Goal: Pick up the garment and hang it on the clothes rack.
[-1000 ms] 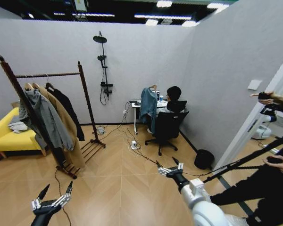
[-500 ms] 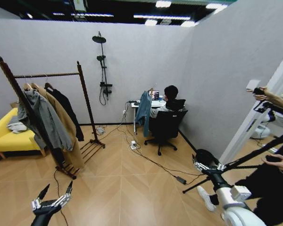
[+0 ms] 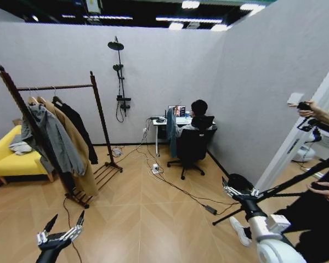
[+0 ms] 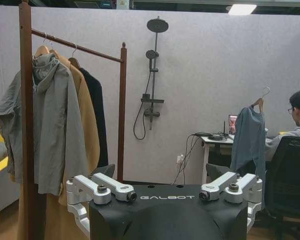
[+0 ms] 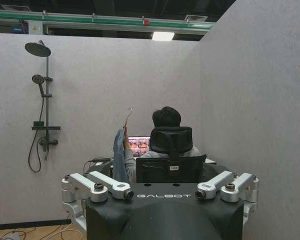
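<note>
While the head view takes in the whole room, the clothes rack (image 3: 55, 137) stands at its left as a dark reddish-brown frame with two knob-topped posts, one bar and a slatted low shelf. Three garments hang from that bar: a grey hooded jacket (image 3: 49, 137) nearest the front post, a long tan coat (image 3: 79, 153) behind it, and the black garment (image 3: 79, 131) at the back, nearest the rear post. A yellow sofa (image 3: 5, 159) sits just beyond the rack, and a wall shower fixture (image 3: 119, 76) is mounted past the rear post.

From the left wrist view the same three garments show side by side on the bar, with the black one partly hidden behind the tan coat. The right wrist view faces away from the rack, toward a seated person at a desk who holds up a bluish garment on a hanger (image 5: 121, 155).

The left gripper (image 3: 62, 230) hovers well above the floor in front of the rack, jaws wide and empty. The right gripper (image 3: 240, 193) is stretched forward, well apart from the rack, its jaws also spread and holding nothing.
</note>
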{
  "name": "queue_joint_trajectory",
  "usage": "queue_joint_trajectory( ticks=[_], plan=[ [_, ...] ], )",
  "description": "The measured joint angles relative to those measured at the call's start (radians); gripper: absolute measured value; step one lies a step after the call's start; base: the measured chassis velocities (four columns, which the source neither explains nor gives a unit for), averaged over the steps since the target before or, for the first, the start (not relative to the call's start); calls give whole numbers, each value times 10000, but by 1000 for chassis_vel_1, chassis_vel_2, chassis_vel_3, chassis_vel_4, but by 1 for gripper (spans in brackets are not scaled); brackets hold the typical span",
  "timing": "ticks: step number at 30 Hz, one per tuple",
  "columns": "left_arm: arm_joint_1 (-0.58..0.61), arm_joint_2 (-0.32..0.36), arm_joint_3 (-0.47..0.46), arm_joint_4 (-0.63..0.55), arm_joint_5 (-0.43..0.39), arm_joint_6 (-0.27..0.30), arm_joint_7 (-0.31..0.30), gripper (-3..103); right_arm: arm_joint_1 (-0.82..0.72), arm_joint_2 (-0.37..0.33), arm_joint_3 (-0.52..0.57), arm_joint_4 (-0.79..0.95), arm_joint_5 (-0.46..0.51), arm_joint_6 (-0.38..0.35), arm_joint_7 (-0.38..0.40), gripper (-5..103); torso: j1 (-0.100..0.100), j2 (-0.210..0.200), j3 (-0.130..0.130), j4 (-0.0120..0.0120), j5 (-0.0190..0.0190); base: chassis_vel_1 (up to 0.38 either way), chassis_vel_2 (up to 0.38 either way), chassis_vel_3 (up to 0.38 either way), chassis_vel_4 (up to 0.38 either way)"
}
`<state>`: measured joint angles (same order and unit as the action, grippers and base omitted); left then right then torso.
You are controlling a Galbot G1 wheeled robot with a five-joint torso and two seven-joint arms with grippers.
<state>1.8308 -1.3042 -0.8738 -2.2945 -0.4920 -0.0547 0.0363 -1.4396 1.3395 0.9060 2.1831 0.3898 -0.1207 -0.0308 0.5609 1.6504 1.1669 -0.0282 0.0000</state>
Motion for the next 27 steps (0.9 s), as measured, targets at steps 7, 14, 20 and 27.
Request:
queue_joint_trajectory(
  ticks=[7,14,20,27],
  plan=[
    [0,0,0,0,0,0,0,100,-115,-3,-51,-126,-30,216,5,100,0,0,0,-1,0,0,0,0,0],
    [0,0,0,0,0,0,0,100,-183,9,-99,-116,-47,296,5,100,0,0,0,0,1,0,0,0,0],
    [0,0,0,0,0,0,0,100,-228,72,-203,-149,-165,391,20,100,0,0,0,0,0,0,0,0,0],
    [1,0,0,0,0,0,0,100,-164,64,-340,-150,-265,392,61,100,0,0,0,0,0,0,0,0,0]
  ],
)
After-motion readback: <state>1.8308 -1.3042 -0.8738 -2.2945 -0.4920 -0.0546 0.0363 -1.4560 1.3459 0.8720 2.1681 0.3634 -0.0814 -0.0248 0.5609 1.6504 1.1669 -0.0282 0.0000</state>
